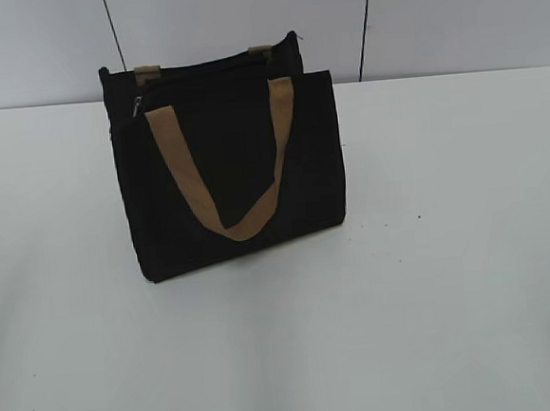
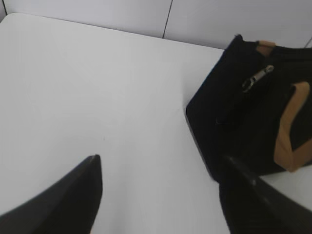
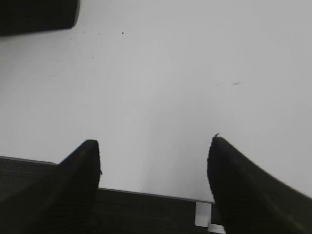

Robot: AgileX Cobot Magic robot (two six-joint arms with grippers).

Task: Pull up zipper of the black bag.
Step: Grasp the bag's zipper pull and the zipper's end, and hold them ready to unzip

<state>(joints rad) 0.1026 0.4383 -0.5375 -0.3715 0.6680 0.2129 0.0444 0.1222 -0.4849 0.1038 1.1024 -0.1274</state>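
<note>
The black bag (image 1: 234, 171) stands upright on the white table, left of the middle, with a tan strap (image 1: 225, 171) hanging down its front. It also shows in the left wrist view (image 2: 243, 117) at the right. The zipper (image 1: 137, 106) is a small silver slider at the bag's top left corner; in the left wrist view (image 2: 258, 78) its tab dangles. My left gripper (image 2: 161, 163) is open and empty above the table, left of the bag. My right gripper (image 3: 153, 144) is open and empty over the table's edge. Neither gripper shows in the exterior view.
The white table (image 1: 450, 249) runs to a pale wall with dark seams (image 1: 366, 27) behind the bag. In the right wrist view a dark object (image 3: 36, 14) lies at the top left, and the table edge (image 3: 146, 192) borders dark floor.
</note>
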